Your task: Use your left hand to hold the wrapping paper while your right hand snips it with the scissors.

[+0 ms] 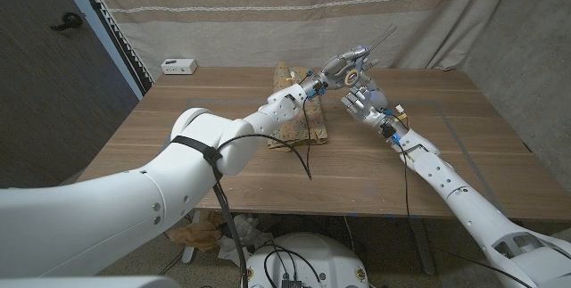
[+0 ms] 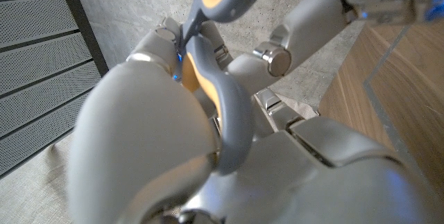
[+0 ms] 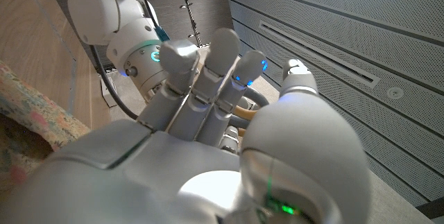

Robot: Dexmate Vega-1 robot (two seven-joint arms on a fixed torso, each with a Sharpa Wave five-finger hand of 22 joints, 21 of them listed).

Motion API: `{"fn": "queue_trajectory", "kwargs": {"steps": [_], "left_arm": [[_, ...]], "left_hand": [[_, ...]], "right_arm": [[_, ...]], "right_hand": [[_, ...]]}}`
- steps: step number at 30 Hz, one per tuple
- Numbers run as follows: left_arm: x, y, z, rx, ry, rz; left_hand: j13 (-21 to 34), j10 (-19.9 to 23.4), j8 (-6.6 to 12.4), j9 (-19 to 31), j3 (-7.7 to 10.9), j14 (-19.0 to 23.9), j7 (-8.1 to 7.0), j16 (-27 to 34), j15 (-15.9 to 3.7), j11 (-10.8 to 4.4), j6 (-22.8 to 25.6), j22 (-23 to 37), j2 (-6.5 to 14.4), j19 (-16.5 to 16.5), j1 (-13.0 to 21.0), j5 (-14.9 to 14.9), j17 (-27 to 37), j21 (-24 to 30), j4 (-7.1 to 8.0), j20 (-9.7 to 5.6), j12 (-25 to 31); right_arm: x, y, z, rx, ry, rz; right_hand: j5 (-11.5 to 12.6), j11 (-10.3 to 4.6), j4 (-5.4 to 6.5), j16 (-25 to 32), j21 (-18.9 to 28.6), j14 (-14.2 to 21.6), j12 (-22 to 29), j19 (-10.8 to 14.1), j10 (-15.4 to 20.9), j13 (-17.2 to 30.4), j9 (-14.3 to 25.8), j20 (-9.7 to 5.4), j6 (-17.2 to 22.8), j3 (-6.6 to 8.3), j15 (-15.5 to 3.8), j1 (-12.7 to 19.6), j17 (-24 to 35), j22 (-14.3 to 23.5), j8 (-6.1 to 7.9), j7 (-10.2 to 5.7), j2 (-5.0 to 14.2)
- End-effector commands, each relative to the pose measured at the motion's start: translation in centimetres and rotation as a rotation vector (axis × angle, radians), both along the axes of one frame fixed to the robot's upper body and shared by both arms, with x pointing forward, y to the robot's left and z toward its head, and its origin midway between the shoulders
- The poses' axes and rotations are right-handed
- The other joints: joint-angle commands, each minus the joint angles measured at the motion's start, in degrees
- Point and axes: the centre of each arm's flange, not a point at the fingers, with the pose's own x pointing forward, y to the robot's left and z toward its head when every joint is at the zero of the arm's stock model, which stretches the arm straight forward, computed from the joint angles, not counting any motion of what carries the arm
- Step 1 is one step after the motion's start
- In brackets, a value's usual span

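Note:
My left hand (image 1: 342, 67) is raised above the table's far middle and grips the scissors (image 1: 375, 43) by their grey and yellow handles (image 2: 222, 113), with the blades pointing up and away. My right hand (image 1: 364, 102) is just below and beside it. Its fingers (image 3: 208, 64) stretch up against the scissors' handle (image 3: 244, 109) and my left wrist (image 3: 139, 50), without closing on anything I can see. The floral wrapping paper (image 1: 312, 129) lies on the table under my left forearm, and its edge (image 3: 31, 113) shows in the right wrist view.
The wooden table (image 1: 164, 132) has a small white box (image 1: 179, 66) at its far left corner. A curtain hangs behind the table. A black cable (image 1: 294, 150) loops from my left arm over the tabletop.

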Motion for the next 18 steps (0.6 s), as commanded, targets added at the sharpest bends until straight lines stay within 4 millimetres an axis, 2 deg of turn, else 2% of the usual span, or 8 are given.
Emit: {"fn": "queue_trajectory", "kwargs": {"steps": [1, 3, 9, 13, 18], "left_arm": [[0.0, 0.0, -0.2, 0.0, -0.001, -0.001], [-0.02, 0.01, -0.21, 0.0, -0.002, -0.002], [-0.19, 0.06, -0.26, -0.004, -0.031, -0.002], [-0.35, 0.15, -0.13, 0.005, -0.065, 0.003], [-0.54, 0.16, -0.05, 0.019, -0.097, 0.003]], "left_hand": [[0.1, 1.2, 0.31, 0.1, -0.12, 0.0, -0.18, 0.2, -0.32, -1.23, -0.1, 0.3, 3.9, 0.8, 3.5, 0.4, 0.2, -0.4, 0.03, -7.67, 0.4], [0.0, 1.1, 0.3, 0.1, -0.15, 0.0, -0.39, 0.2, -0.32, -1.23, -0.1, 0.3, 3.9, 0.9, 3.5, 0.4, 0.2, -0.4, 0.04, -7.66, 0.4], [-0.1, 1.1, 0.35, 0.2, -0.25, -0.1, -0.7, 0.1, -0.33, -1.24, -0.2, 0.3, 3.9, 1.2, 3.6, 0.4, 0.2, -0.7, 0.05, -7.65, 0.5], [0.0, 1.1, 0.41, 0.2, -0.33, -0.2, -0.75, 0.1, -0.33, -1.26, -0.2, 0.3, 3.9, 1.3, 3.6, 0.5, 0.2, -0.8, 0.02, -7.65, 0.6], [-0.1, 1.1, 0.45, 0.3, -0.41, -0.2, -0.61, 0.1, -0.34, -1.25, -0.3, 0.3, 3.9, 1.5, 3.7, 0.5, 0.2, -1.0, 0.02, -7.66, 0.7]], "right_arm": [[0.1, 0.5, -0.59, 0.027, 0.042, 0.053], [0.14, 0.55, -0.69, 0.033, 0.053, 0.066], [0.16, 1.09, -0.63, 0.03, 0.055, 0.101], [0.23, 1.26, -0.42, 0.022, 0.051, 0.124], [0.26, 1.45, -0.54, 0.006, 0.058, 0.157]], "right_hand": [[0.4, -0.12, 0.04, 0.4, -1.4, -0.2, 0.3, 0.1, 0.2, 0.5, 2.5, -2.39, 14.8, -0.04, -0.28, 0.7, 0.2, 1.2, 1.77, 7.23, -0.19], [0.4, -0.11, 0.06, -0.2, -2.1, -0.8, -0.4, 0.0, -0.3, -0.1, 2.6, -2.38, 14.8, -0.13, -0.3, 0.8, -0.6, 1.6, 1.69, 7.43, -0.21], [0.3, -0.1, 0.69, -0.2, -3.1, -0.2, -1.5, 1.3, 0.4, -1.9, 2.2, -2.34, 10.6, -0.8, -0.29, 0.2, -1.8, 3.9, -0.25, 8.28, -0.28], [0.3, -0.13, 0.89, 0.2, -3.3, 0.4, -1.4, 2.0, 1.0, -1.9, 2.0, -2.34, 9.9, -1.01, -0.27, 0.1, -1.7, 4.5, -0.36, 8.38, -0.27], [0.2, -0.17, 1.26, 0.4, -3.6, 0.7, -1.0, 3.5, 1.6, -1.2, 1.6, -2.43, 8.8, -1.45, -0.25, -0.2, -1.8, 5.3, -0.44, 9.46, -0.28]]}}
